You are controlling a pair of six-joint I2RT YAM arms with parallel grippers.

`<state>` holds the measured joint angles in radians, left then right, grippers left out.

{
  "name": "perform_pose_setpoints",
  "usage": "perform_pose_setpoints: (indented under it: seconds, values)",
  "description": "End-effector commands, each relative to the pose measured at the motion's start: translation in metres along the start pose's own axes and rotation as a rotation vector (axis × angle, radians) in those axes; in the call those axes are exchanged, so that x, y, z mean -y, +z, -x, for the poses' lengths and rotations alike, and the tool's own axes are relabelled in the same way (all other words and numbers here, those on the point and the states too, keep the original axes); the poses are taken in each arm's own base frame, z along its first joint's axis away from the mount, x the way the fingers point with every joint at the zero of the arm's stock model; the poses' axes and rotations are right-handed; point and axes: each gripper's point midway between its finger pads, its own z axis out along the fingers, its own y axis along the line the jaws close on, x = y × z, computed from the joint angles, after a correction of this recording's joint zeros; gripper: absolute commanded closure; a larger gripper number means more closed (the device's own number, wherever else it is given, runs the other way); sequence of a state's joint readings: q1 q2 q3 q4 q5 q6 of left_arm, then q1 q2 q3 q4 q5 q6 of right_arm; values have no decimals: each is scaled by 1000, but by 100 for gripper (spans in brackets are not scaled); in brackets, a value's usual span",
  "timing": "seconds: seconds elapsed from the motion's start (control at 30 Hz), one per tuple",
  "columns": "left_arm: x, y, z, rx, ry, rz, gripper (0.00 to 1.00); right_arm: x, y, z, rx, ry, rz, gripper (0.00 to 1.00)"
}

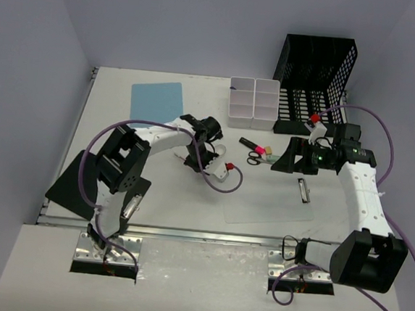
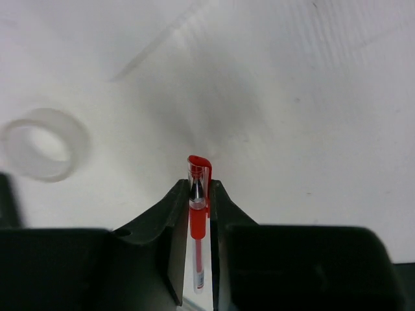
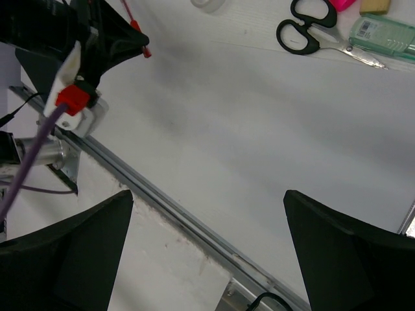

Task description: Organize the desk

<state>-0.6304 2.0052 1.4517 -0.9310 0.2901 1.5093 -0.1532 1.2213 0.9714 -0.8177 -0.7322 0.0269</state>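
The desk (image 1: 154, 187) is an off-white tabletop with a metal rail (image 3: 162, 207) along its near edge. My left gripper (image 1: 191, 161) points down over the desk's middle and is shut on a red pen (image 2: 196, 217), held roughly level between the jaws with its capped end (image 2: 199, 167) just above the surface. My right gripper (image 1: 285, 157) hovers above the desk right of centre, open and empty, with its jaws wide apart (image 3: 207, 193). The right wrist view also shows the left gripper (image 3: 110, 39).
Black scissors (image 1: 254, 157), a pink highlighter (image 1: 250, 142) and a green item (image 3: 382, 32) lie mid-desk. White compartment bins (image 1: 254, 100) and a black mesh rack (image 1: 316, 78) stand at the back. Also present are a blue sheet (image 1: 156, 100), a clear tape roll (image 2: 39, 144), a black folder (image 1: 70, 183) and a clear sheet (image 1: 268, 204).
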Motion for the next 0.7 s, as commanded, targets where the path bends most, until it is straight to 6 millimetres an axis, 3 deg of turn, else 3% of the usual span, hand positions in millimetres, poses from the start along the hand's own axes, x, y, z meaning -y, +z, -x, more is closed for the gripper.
perform_pose_setpoints:
  seconds: [0.0, 0.03, 0.07, 0.13, 0.17, 0.23, 0.3, 0.33, 0.37, 0.47, 0.5, 0.57, 0.67]
  values:
    - [-47, -90, 71, 217, 6, 214, 100, -7, -3, 11, 35, -32, 25, 1]
    - [-55, -107, 80, 262, -12, 247, 100, -7, -3, 11, 36, -28, 26, 1]
    - [-70, -137, 104, 368, -41, 304, 100, -7, -2, 11, 36, -27, 26, 1]
    - [-89, -170, 119, 492, -104, 379, 100, -6, -1, 12, 40, -22, 25, 1]
    - [-105, -198, 138, 623, -170, 449, 100, -6, -1, 12, 44, -20, 23, 1]
    - [-124, -227, 140, 740, -251, 543, 100, -4, 0, 13, 51, -15, 15, 1]
    - [-152, -269, 144, 895, -351, 753, 100, -1, 0, 15, 58, -10, -3, 1]
    - [-171, -321, 145, 993, -323, 984, 100, 1, 0, 15, 60, -8, -11, 1]
    - [-175, -316, 134, 1063, -423, 980, 100, 2, 0, 16, 63, -9, -19, 1]
    - [-198, -353, 122, 1251, -467, 1063, 100, 3, 0, 17, 66, -9, -22, 1]
    - [-214, -352, 112, 1282, -483, 1107, 100, 3, 1, 17, 66, -5, -23, 1]
    - [-226, -369, 104, 1341, -481, 1169, 100, 4, 2, 16, 64, 0, -24, 1]
    - [-245, -368, 99, 1434, -467, 1174, 100, 5, 3, 14, 59, 5, -28, 1]
